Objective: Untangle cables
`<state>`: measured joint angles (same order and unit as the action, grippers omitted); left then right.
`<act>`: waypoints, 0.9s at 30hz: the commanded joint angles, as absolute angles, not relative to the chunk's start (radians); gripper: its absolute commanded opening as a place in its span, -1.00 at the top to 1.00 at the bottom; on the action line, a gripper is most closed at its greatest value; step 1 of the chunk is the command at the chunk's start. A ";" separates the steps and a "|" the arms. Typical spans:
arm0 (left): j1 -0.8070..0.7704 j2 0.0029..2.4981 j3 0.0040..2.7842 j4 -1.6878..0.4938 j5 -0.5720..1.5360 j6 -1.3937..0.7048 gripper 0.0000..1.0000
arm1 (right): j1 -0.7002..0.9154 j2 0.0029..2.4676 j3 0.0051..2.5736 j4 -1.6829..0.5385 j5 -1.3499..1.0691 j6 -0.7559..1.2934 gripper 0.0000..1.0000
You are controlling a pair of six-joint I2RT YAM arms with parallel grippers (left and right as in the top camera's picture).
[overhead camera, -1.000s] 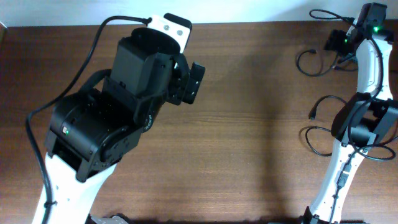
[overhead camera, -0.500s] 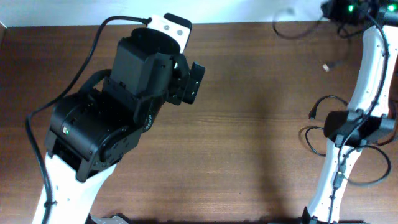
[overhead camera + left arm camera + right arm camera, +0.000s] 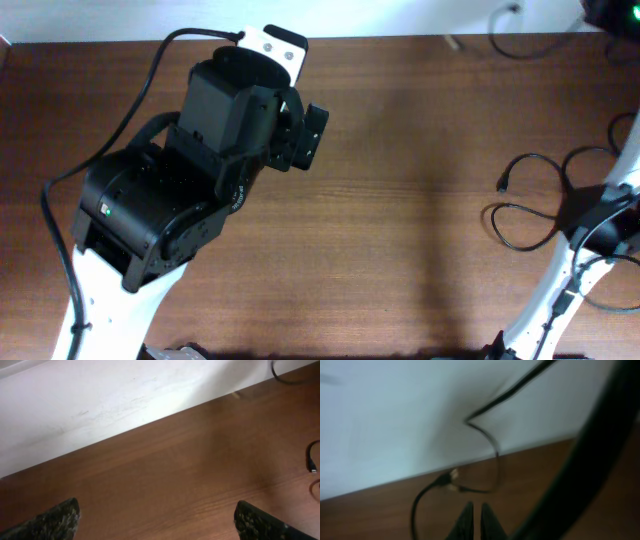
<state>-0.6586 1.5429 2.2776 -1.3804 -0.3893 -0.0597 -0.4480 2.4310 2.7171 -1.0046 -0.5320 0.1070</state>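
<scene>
One thin black cable (image 3: 520,47) loops along the table's far edge, its plug (image 3: 455,43) to the left, and trails toward my right gripper (image 3: 607,10) in the top right corner. In the right wrist view that gripper (image 3: 474,516) is shut, a thin slit between its tips. The cable (image 3: 492,452) and its plug (image 3: 449,476) hang beyond them. More cables (image 3: 525,215) lie looped by the right arm's base. My left gripper (image 3: 157,520) is open over bare wood, far from every cable.
A white wall (image 3: 100,405) borders the far edge of the brown table (image 3: 400,230). The bulky left arm (image 3: 180,200) covers the left side. The right arm (image 3: 560,290) rises at the right edge with its own thick wire (image 3: 580,460) close to the wrist camera.
My right gripper closed and swung up to the far right corner, and the cable went with it toward the table's far edge. The left arm stayed still.
</scene>
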 commanded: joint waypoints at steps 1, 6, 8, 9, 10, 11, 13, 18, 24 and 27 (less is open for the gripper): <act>-0.656 1.545 2.278 -1.378 -0.389 -0.047 -0.98 | -0.532 2.448 2.456 -0.849 -0.495 0.117 0.92; -0.656 1.545 2.278 -1.368 -0.389 -0.047 -0.98 | -0.564 2.448 2.176 -0.671 -0.376 0.128 0.93; -0.656 1.545 2.278 -1.357 -0.389 -0.047 -0.98 | -0.561 2.448 2.125 -0.643 -0.345 0.128 0.92; -0.656 1.545 2.278 -1.351 -0.389 -0.047 -0.98 | -0.556 2.449 2.108 -0.630 -0.336 0.128 0.92; -0.656 1.545 2.278 -1.346 -0.389 -0.047 -0.98 | -0.554 2.449 2.096 -0.622 -0.326 0.128 0.93; -0.656 1.545 2.278 -1.344 -0.389 -0.047 -0.98 | -0.550 2.452 2.095 -0.620 -0.316 0.128 0.92; -0.656 1.545 2.278 -1.345 -0.389 -0.047 -0.98 | -0.543 2.455 2.095 -0.619 -0.289 0.128 0.92; -0.656 1.545 2.278 -1.348 -0.388 -0.048 -0.98 | -0.534 2.506 2.095 -0.617 -0.254 0.129 0.93; -0.656 1.545 2.278 -1.347 -0.388 -0.048 -0.98 | -0.511 2.635 2.095 -0.612 -0.254 0.133 0.92; -0.656 1.545 2.278 -1.343 -0.388 -0.048 -0.98 | -0.494 2.658 2.095 -0.605 -0.253 0.133 0.92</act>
<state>-0.6586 1.5429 2.2776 -1.3491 -0.3893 -0.0593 -0.5301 2.5595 2.1197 -0.5888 -0.2771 0.1318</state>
